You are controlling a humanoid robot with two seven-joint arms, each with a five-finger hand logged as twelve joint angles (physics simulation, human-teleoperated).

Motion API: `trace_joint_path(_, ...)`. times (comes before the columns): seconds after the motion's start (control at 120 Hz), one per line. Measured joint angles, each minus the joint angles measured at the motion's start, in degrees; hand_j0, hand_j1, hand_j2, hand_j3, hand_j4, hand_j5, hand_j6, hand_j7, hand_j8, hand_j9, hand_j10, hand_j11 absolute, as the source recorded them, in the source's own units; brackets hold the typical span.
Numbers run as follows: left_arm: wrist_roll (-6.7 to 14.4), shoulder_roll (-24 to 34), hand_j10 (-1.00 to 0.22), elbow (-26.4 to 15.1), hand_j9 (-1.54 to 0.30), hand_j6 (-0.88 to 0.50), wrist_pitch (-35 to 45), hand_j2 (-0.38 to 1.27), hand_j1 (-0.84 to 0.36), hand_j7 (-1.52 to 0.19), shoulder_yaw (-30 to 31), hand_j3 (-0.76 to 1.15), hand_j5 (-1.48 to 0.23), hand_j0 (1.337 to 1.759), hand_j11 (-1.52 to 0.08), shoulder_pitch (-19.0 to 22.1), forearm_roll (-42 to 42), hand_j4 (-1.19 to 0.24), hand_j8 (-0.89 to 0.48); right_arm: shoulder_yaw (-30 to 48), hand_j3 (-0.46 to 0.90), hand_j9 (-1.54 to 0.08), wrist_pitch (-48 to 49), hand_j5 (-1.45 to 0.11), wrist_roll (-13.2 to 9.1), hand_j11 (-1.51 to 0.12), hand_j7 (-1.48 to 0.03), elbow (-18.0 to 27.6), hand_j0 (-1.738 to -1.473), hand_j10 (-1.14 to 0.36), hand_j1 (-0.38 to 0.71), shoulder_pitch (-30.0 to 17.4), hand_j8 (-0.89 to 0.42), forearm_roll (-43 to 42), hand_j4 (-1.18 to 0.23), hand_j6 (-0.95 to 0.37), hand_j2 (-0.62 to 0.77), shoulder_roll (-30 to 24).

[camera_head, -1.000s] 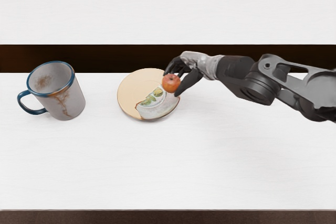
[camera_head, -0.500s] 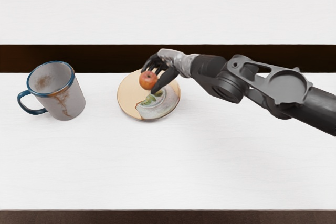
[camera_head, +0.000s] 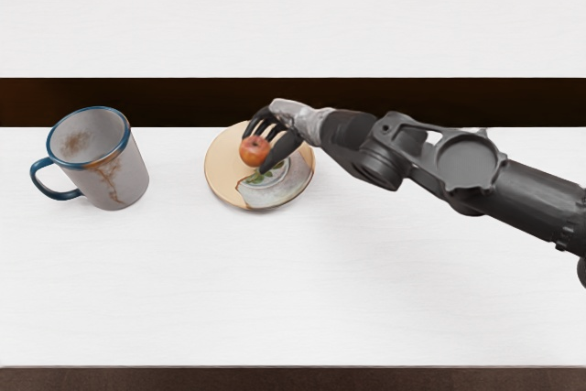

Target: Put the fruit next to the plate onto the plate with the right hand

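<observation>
- Position of right arm (camera_head: 458, 167): in from the picture's right edge, stretched leftward over the far part of the table (camera_head: 293, 281), ending above the plate (camera_head: 222, 169).
- State of right hand (camera_head: 275, 125): clasped round the fruit (camera_head: 255, 150). Dark fingers (camera_head: 260, 122) curled over the top and far side, thumb (camera_head: 280, 146) set against the side nearer the arm.
- Appearance of fruit: small, round, red-orange, with a paler patch on top.
- Location of fruit: inside the plate's outline, slightly toward the far side of centre, at the edge of the painted patch.
- Contact between fruit and plate: cannot tell from this view. Grasp not yet let go.
- Appearance of plate: round, tan, shallow, lying flat on the table close to the far edge. Pale patch with green leaf pattern on the near right portion, partly covered by fruit and fingertips.
- Location of mug (camera_head: 92, 167): well apart from the plate, toward the left end of the table, at about the same depth.
- Appearance of mug: grey body with rust-brown streaks, blue rim, blue handle pointing left, opening visible from above, stained inside.
- Appearance of table: white with faint grain, dark strip along the near edge.
- Background: dark gap behind the table, then a second white surface (camera_head: 293, 23), then an orange band along the top edge.
</observation>
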Motion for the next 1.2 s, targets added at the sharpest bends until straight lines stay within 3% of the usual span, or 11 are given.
trace_joint_path(0.233,0.0,0.0,-0.24,0.0,-0.32,-0.24,0.0,0.05,0.06,-0.32,0.0,0.0,-0.32,1.658,-0.32,0.0,-0.02,-0.24,-0.24,-0.42,0.0,-0.71,-0.1,-0.71,0.09,-0.71,-0.7,-0.55,-1.658,-0.54,0.24,0.07,-0.49,-0.06,-0.52,-0.46,0.04,0.6)
trace_joint_path(0.467,0.0,0.0,-0.24,0.01,-0.32,-0.24,0.0,0.05,0.06,-0.32,0.0,0.0,-0.32,1.658,-0.32,0.0,-0.01,-0.24,-0.24,-0.06,0.0,-0.56,-0.13,-0.56,0.02,-0.56,-0.56,0.48,-1.658,-0.43,0.15,0.25,-0.41,0.23,-0.42,-0.4,-0.04,-0.27)
trace_joint_path(0.658,0.0,0.0,-0.24,0.02,-0.32,-0.24,0.0,0.05,0.06,-0.32,0.0,0.0,-0.32,1.658,-0.32,0.0,-0.01,-0.24,-0.24,2.44,0.0,-0.49,-0.09,-0.49,-0.39,-0.49,-0.49,8.58,-1.658,-0.38,0.1,0.4,-0.37,2.48,-0.38,-0.37,-0.06,-7.6)
trace_joint_path(0.858,0.0,0.0,-0.24,0.01,-0.32,-0.24,0.0,0.05,0.06,-0.32,0.0,0.0,-0.32,1.658,-0.32,0.0,-0.02,-0.24,-0.24,5.32,0.0,-0.31,4.35,-0.31,0.03,-0.31,-0.31,14.48,-1.658,-0.24,-0.07,-0.17,-0.23,8.57,-0.24,-0.23,-0.04,-14.92)
trace_joint_path(1.025,0.0,0.0,-0.24,0.0,-0.32,-0.24,0.0,0.05,0.06,-0.32,0.0,0.0,-0.32,1.658,-0.32,0.0,-0.03,-0.24,-0.24,10.33,0.0,-0.17,14.03,-0.17,0.19,-0.17,-0.17,18.84,-1.658,-0.13,-0.19,-3.7,-0.13,15.12,-0.13,-0.13,-0.02,-22.46)
trace_joint_path(1.2,0.0,0.0,-0.24,0.0,-0.32,-0.24,0.0,0.05,0.06,-0.32,0.0,0.0,-0.32,1.658,-0.32,0.0,-0.02,-0.24,-0.24,16.36,0.0,-0.1,30.18,-0.1,1.57,-0.1,-0.1,19.9,-1.658,-0.08,-0.26,-9.59,-0.08,26.49,-0.08,-0.08,-0.01,-31.72)
